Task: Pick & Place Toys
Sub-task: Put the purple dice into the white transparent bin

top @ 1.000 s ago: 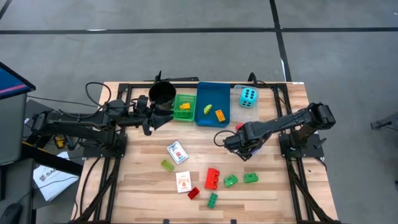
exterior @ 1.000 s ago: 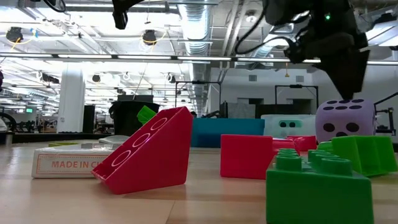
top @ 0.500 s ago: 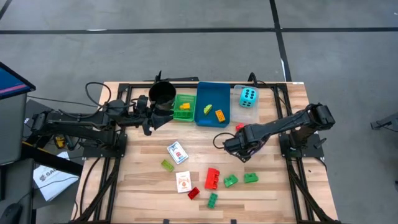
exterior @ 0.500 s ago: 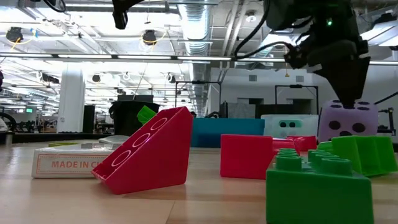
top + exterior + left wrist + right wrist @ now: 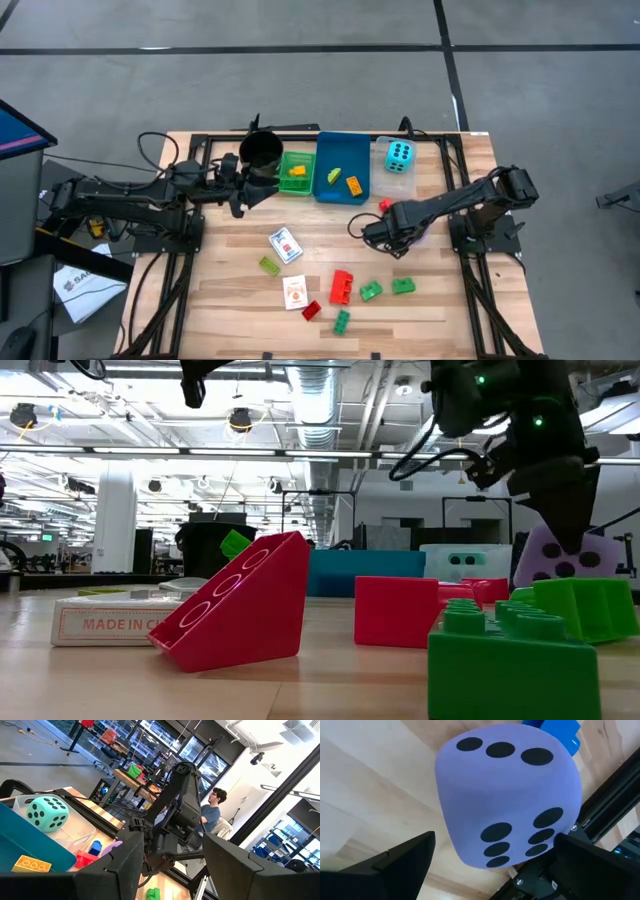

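A purple foam die (image 5: pixel 505 795) with black dots rests on the wooden table at the right. My right gripper (image 5: pixel 495 840) hangs over it, pointing steeply down and open, one finger (image 5: pixel 405 860) on each side. In the low view the gripper (image 5: pixel 562 520) hides the die's (image 5: pixel 575 565) top. My left gripper (image 5: pixel 238 190) waits open and raised, level, beside the black cup (image 5: pixel 262 150). A cyan die (image 5: pixel 399 153) sits in the clear tray. My right gripper straddles the purple die from above, slanting down, with a finger at each of two opposite sides (image 5: pixel 565 835). I cannot tell whether the fingers touch it. The die rests on the table.
A green tray (image 5: pixel 296 172) and a blue tray (image 5: pixel 340 170) hold bricks at the far edge. Two card packs (image 5: pixel 285 244) (image 5: pixel 295 292), a big red brick (image 5: pixel 342 286) and several green and red bricks (image 5: pixel 371 291) lie near the front. A blue brick (image 5: pixel 560 730) lies beyond the die.
My right gripper has come down over the purple die, staying open. In the low view its fingers now cover the die's top, and the die's outline slants where it stood square before.
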You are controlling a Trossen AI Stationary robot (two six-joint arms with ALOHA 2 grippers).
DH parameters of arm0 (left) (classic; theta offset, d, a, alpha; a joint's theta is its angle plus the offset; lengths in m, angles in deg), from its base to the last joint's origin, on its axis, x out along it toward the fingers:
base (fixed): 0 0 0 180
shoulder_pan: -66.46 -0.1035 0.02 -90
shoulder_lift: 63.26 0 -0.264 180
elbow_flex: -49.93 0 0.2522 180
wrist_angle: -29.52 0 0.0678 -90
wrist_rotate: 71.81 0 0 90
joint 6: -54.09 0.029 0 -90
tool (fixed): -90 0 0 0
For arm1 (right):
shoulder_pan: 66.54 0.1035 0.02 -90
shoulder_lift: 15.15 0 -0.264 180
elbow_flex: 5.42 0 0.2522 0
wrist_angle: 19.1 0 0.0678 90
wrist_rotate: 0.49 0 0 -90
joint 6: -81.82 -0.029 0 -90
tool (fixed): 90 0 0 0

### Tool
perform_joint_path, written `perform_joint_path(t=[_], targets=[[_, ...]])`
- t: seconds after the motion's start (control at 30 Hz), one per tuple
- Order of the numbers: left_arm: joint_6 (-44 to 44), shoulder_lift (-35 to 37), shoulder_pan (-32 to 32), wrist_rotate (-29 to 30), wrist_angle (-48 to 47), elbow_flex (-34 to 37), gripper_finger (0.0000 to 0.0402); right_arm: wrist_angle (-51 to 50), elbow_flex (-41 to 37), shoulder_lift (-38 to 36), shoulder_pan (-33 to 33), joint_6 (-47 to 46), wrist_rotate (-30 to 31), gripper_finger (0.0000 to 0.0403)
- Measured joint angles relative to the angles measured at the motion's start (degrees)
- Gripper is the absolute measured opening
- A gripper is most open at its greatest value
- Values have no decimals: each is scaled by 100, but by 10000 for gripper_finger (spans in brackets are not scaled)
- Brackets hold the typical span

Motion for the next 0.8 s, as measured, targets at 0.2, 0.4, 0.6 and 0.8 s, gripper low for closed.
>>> perform_joint_path(t=[0.2, 0.4, 0.6, 0.8], targets=[[0, 0, 0, 0, 0, 0, 197, 1, -210, 4, 0, -4, 172, 400], [-2, 0, 0, 0, -1, 0, 197, 24, -221, 4, -25, -9, 647, 400], [-53, 0, 0, 0, 0, 0, 197, 98, -221, 4, -177, 19, 1099, 400], [-227, 0, -2, -2, 0, 0, 197, 688, -240, 4, -391, 380, 1262, 400]])
